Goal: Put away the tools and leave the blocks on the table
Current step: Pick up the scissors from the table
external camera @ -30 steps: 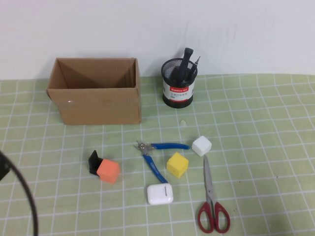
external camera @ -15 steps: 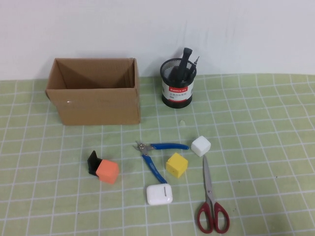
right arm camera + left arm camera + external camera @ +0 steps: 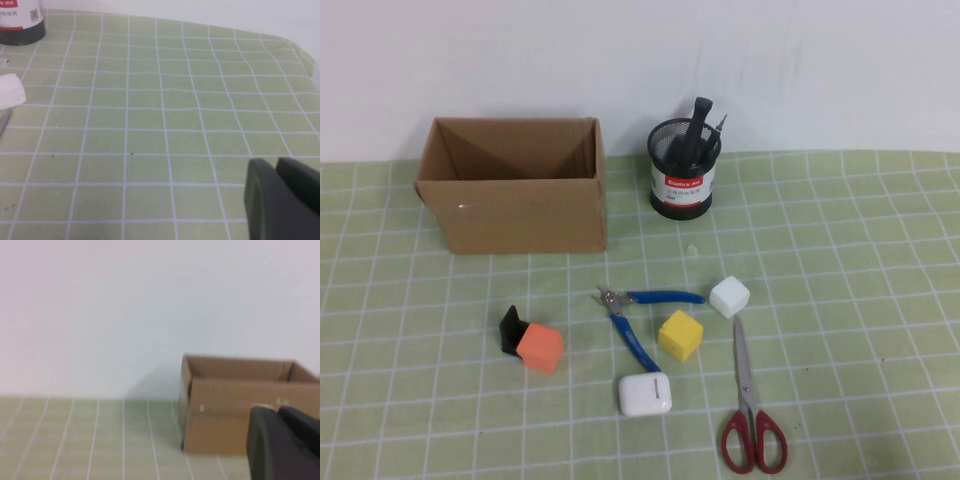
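Observation:
Blue-handled pliers [image 3: 642, 322] lie open on the green grid mat [image 3: 840, 300] in the middle. Red-handled scissors [image 3: 751, 405] lie at the front right. A thick black screwdriver [image 3: 695, 128] and a thin one [image 3: 719, 126] stand in a black mesh cup [image 3: 683, 180]. The orange block [image 3: 540, 348], yellow block [image 3: 680, 335] and white block [image 3: 729, 297] sit near the pliers. Neither arm shows in the high view. My left gripper [image 3: 277, 410] is shut and empty, facing the cardboard box [image 3: 240, 400]. My right gripper [image 3: 277, 161] is shut and empty, low over bare mat.
An open cardboard box [image 3: 510, 185] stands at the back left. A white earbud case [image 3: 645, 394] lies in front of the pliers. A small black object [image 3: 512, 329] leans against the orange block. The right wrist view shows the white block [image 3: 10, 91] and the cup's base [image 3: 20, 27].
A black cable and arm part at the lower left edge of the high view one second ago has gone out of view. The objects have not moved.

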